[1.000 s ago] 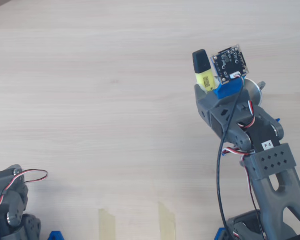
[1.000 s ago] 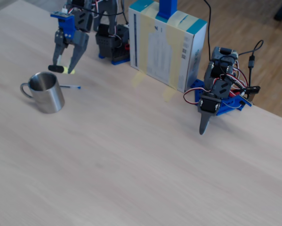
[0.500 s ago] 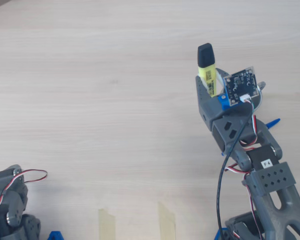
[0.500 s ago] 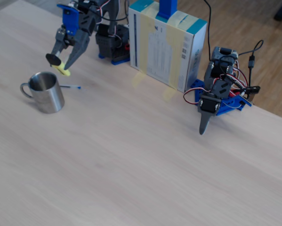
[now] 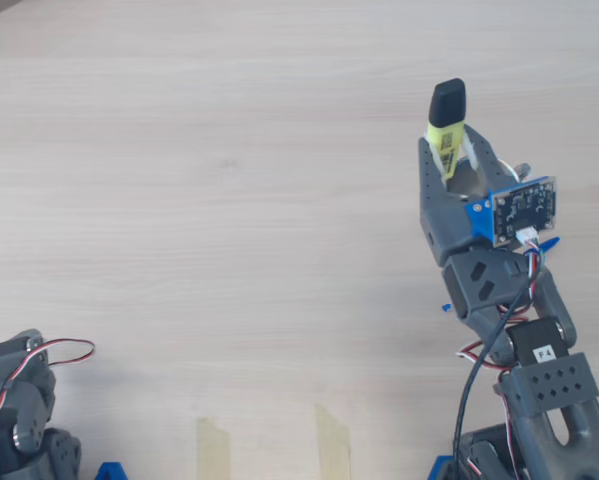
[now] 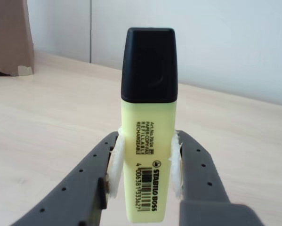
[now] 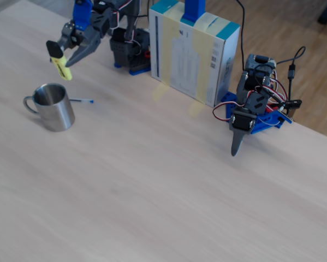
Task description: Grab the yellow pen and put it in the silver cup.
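Wrist view shows the yellow pen [image 6: 148, 132] clamped upright between the jaws of the gripper [image 6: 148, 176], black cap leading, lifted clear of the surface [image 7: 152, 180]. In the fixed view the pen [image 7: 58, 59] hangs above and just behind the silver cup [image 7: 54, 106], which looks empty. The carry step is in hand; next, I judge, the arm must bring the pen over the rim, tip it downward and let go.

The gripper [image 7: 65, 53] holds the yellow pen [image 7: 58, 60] tilted in the air, apparently just above and behind the silver cup [image 7: 53, 106] on the table [image 7: 152, 180].
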`<move>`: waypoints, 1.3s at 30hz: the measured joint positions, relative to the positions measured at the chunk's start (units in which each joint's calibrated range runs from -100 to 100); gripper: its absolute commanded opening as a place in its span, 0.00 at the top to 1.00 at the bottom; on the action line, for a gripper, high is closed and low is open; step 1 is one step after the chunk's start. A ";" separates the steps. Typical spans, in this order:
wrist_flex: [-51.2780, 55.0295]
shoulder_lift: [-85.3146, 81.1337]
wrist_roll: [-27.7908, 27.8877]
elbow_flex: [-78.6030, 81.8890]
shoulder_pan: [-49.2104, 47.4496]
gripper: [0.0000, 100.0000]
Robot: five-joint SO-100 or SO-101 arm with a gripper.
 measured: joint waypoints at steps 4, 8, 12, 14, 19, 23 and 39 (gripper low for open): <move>-3.78 -1.92 0.00 3.25 -0.17 0.98; -6.22 -3.67 0.00 5.77 1.67 0.98; -6.64 -5.42 0.05 7.48 2.26 0.98; -6.64 -6.25 0.00 8.57 3.68 0.98; -6.64 -8.59 0.00 11.09 5.60 0.98; -6.64 -10.00 -0.05 12.35 5.69 0.98; -7.57 -10.34 0.00 12.53 7.53 0.98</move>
